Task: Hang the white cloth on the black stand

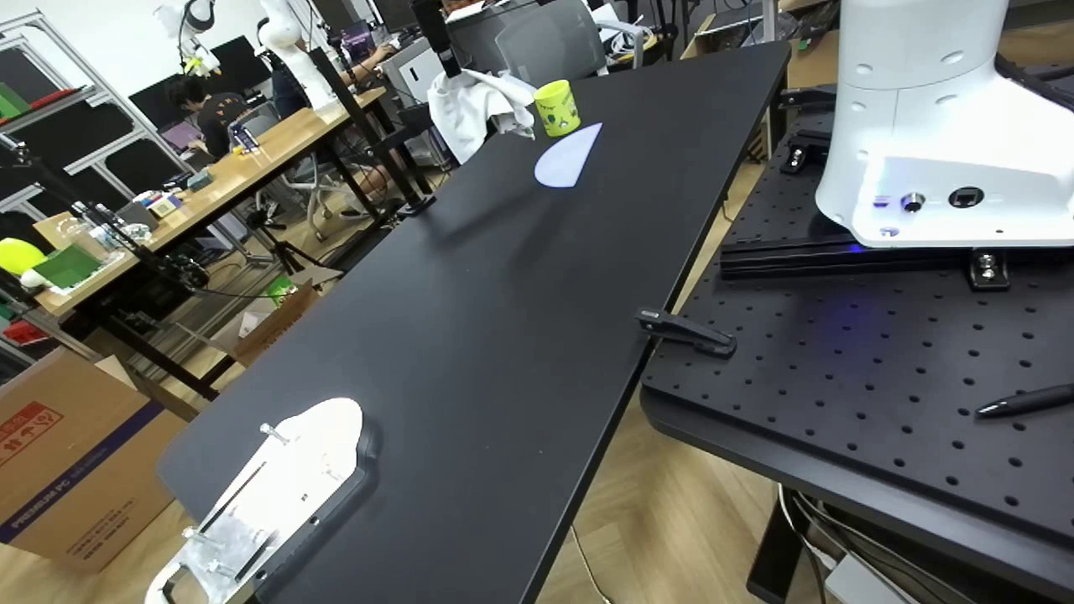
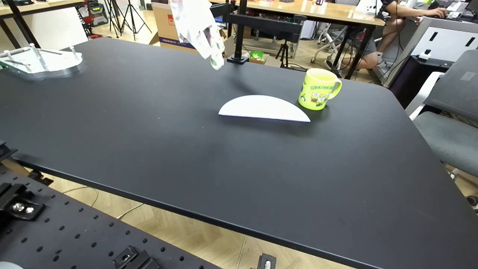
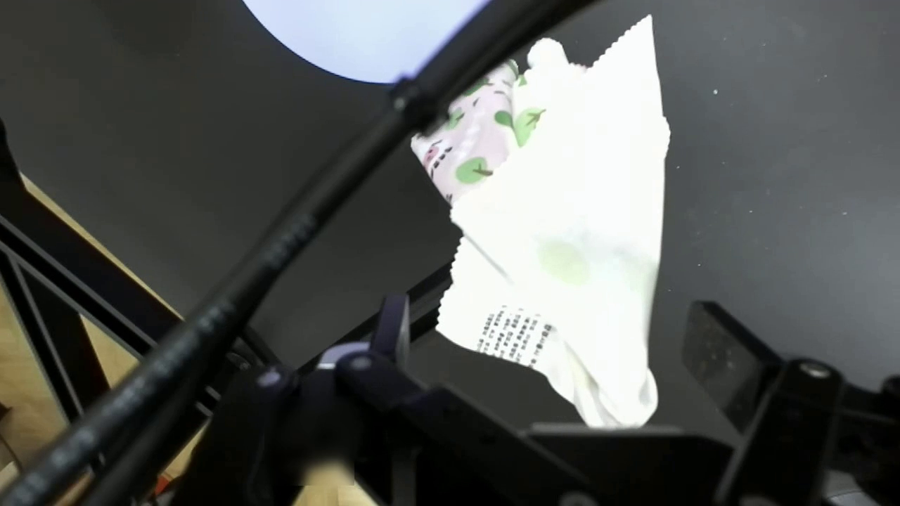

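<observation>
The white cloth with green leaf prints hangs above the table in both exterior views point(image 1: 470, 109) point(image 2: 194, 28). The black stand shows its base point(image 1: 417, 205) and upright post point(image 2: 240, 39), with side arms. In the wrist view the cloth point(image 3: 576, 204) lies between and below the fingers of my gripper point(image 3: 552, 323), which are wide apart. A black bar point(image 3: 430, 295), apparently a stand arm, runs behind the cloth. The cloth's bunched end passes out of sight under the gripper body, so its support point is hidden. In an exterior view my gripper point(image 1: 449, 63) is at the cloth's top.
A yellow-green mug point(image 1: 558, 109) point(image 2: 317, 91) stands on the black table near a white half-round piece point(image 1: 568, 161) point(image 2: 263, 107) point(image 3: 365, 35). A white pegged board point(image 1: 294, 470) point(image 2: 41, 61) lies at the far end. A grey chair point(image 2: 452, 89) is beside the table.
</observation>
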Controlling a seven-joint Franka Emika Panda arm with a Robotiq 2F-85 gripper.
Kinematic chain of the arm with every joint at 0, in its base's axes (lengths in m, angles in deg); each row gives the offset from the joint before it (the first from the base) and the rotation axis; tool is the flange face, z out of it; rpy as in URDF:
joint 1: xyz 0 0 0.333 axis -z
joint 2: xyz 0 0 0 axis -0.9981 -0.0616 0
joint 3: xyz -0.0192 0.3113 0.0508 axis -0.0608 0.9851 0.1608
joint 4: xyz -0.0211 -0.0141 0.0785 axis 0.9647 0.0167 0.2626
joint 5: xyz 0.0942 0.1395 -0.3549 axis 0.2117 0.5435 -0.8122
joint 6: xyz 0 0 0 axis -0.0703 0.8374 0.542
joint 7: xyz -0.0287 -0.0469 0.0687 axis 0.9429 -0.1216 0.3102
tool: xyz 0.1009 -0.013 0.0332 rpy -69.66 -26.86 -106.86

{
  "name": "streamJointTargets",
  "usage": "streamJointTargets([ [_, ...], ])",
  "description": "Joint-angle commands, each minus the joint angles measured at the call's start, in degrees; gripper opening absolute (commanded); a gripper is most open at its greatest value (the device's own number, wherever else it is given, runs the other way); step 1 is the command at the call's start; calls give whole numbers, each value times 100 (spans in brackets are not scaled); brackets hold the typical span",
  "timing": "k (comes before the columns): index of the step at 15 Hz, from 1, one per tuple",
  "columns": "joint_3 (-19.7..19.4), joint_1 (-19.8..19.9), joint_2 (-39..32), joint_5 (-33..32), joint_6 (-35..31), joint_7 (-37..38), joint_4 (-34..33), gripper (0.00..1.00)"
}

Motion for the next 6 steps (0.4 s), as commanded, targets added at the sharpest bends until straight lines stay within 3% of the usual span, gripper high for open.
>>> streamJointTargets([
  [1,26,-27,145,137,83,-127,35,100],
  [5,45,-38,191,613,671,-539,-15,100],
  [6,46,-43,42,351,380,-242,-12,100],
])
